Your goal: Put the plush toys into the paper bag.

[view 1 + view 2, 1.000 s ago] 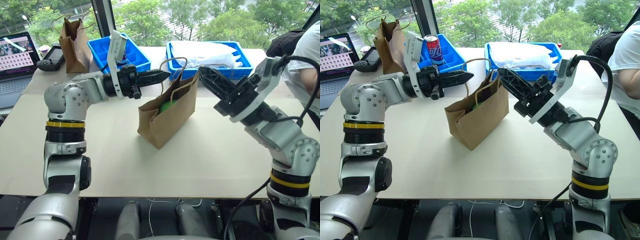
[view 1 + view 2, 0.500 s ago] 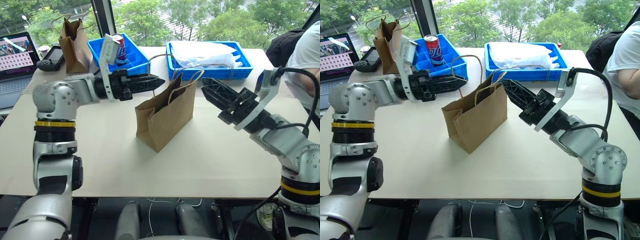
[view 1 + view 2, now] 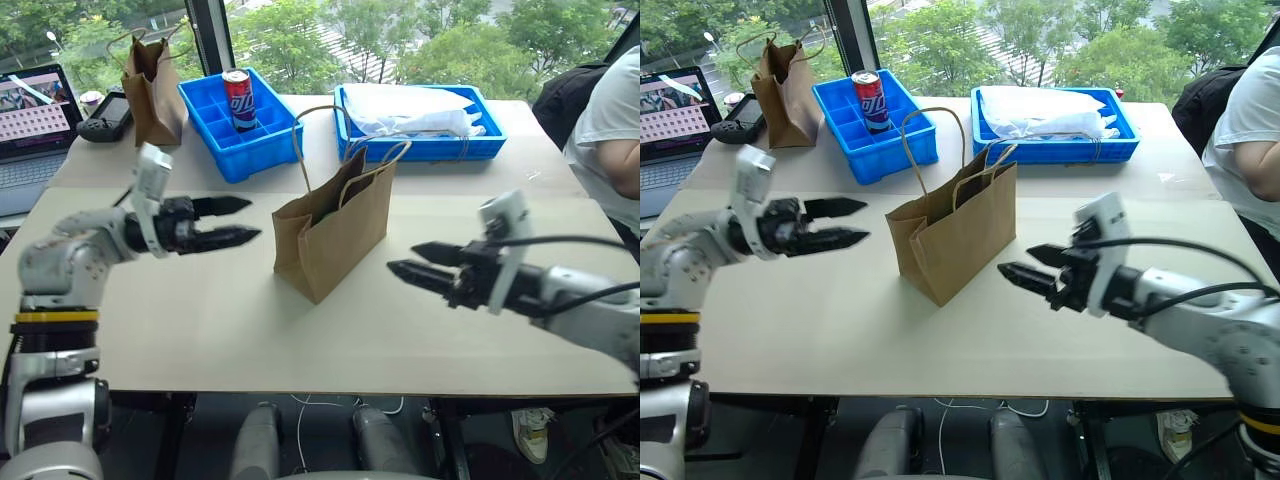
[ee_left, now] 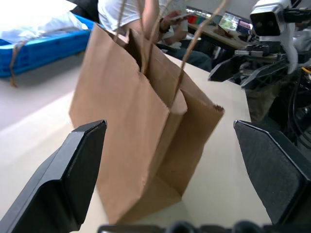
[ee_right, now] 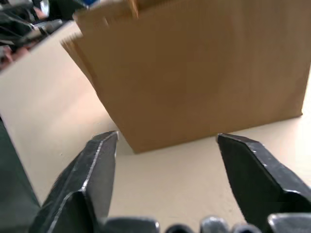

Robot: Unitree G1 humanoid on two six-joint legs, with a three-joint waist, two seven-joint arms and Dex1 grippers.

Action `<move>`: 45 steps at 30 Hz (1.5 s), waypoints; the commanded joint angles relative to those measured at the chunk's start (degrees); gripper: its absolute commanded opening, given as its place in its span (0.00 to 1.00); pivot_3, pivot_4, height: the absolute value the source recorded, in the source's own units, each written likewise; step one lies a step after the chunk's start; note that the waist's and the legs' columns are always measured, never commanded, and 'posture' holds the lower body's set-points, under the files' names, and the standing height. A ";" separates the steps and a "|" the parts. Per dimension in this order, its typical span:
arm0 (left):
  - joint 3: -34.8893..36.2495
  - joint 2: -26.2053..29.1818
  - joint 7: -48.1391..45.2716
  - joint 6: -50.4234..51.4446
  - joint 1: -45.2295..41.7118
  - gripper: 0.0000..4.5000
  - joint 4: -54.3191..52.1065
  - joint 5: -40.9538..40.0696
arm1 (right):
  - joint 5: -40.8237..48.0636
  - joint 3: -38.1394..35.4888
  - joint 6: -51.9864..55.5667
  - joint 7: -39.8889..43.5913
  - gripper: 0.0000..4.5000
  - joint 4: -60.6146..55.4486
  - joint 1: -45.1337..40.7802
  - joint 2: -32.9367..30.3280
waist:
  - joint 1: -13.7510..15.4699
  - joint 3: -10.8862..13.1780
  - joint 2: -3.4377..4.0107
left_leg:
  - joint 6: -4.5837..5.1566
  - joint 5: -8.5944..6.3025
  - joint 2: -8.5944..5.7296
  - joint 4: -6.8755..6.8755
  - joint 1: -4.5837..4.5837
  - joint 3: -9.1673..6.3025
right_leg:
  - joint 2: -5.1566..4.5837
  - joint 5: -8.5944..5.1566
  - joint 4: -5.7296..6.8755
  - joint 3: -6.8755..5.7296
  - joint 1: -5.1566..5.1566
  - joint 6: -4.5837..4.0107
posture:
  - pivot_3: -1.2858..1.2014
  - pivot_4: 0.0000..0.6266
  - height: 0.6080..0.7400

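Observation:
The light-brown paper bag [image 3: 335,225] stands upright mid-table, its cord handles [image 3: 300,140] free and arching above its mouth. The plush toys are hidden but for a bit of green; the inside of the bag is dark. My left gripper [image 3: 250,220] hovers left of the bag, level and pointing at it, open and holding nothing. The right gripper [image 3: 403,257] sits low over the table to the bag's right, also open and pointing at it, apart from the bag. In the left wrist view the bag [image 4: 146,121] rises between my fingers [image 4: 73,179]. In the right wrist view its lower side [image 5: 194,73] stands just beyond the fingers [image 5: 252,165].
At the back left stand a narrower dark brown bag [image 3: 150,75], a laptop [image 3: 30,120] and a black handheld device [image 3: 105,115]. A blue divided bin [image 3: 215,135] holds a soda can [image 3: 237,98]. A blue tray [image 3: 470,145] holds white wrapping. A person [image 3: 610,120] sits at the right.
Both grippers have opened and come down from the bag's top. The left one drew away to the left, the right one sank towards the table. The bag has settled upright.

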 commanded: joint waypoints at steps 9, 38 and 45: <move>-0.24 -5.35 7.87 -1.68 1.23 1.00 -6.40 0.01 | -33.88 13.98 -14.39 6.60 0.01 9.62 -10.72 14.67 | 0.38 0.00 -0.04 | 0.00 0.00 -0.02 0.00 -0.05 -0.01 | 0.00 0.01 0.02 -0.02 -0.01 0.02 | 0.52 0.24 0.58; -3.39 -13.05 16.39 -3.25 -4.36 0.02 2.05 3.75 | -44.47 7.47 -10.09 10.16 0.00 6.95 -5.71 27.35 | 1.30 -0.01 -0.04 | 0.00 0.00 -0.04 0.03 -0.03 -0.03 | 0.01 0.03 0.10 -0.05 0.01 0.03 | 0.52 0.24 0.58; -6.24 -9.46 -2.12 -10.06 -14.43 0.02 12.82 4.79 | -35.97 -6.66 3.58 17.16 0.00 -7.67 8.00 10.53 | 1.89 0.00 -0.05 | -0.01 0.00 -0.09 0.01 -0.10 -0.04 | -0.01 0.02 0.00 -0.09 0.03 0.04 | 0.52 0.24 0.58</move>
